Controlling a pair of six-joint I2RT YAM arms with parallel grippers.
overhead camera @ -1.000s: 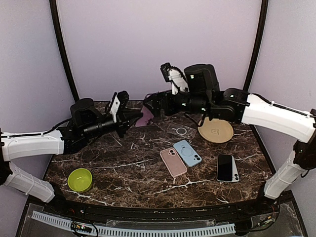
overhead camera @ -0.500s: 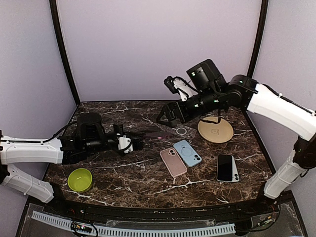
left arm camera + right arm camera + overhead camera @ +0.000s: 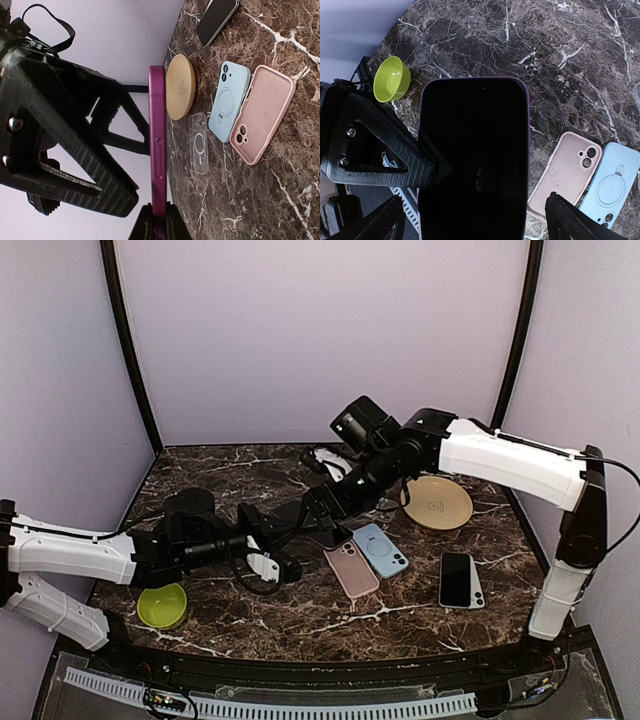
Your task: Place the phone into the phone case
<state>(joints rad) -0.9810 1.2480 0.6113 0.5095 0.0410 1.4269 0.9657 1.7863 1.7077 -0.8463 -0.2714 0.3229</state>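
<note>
While aloft — phone (image 3: 472, 165) in left pincer (image 3: 156, 222)

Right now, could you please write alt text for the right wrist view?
A phone with a dark screen and purple rim fills the centre, pinched at one long edge by the left arm's black fingers. On the marble table behind it lie a green bowl, a pink case and a blue case.
</note>
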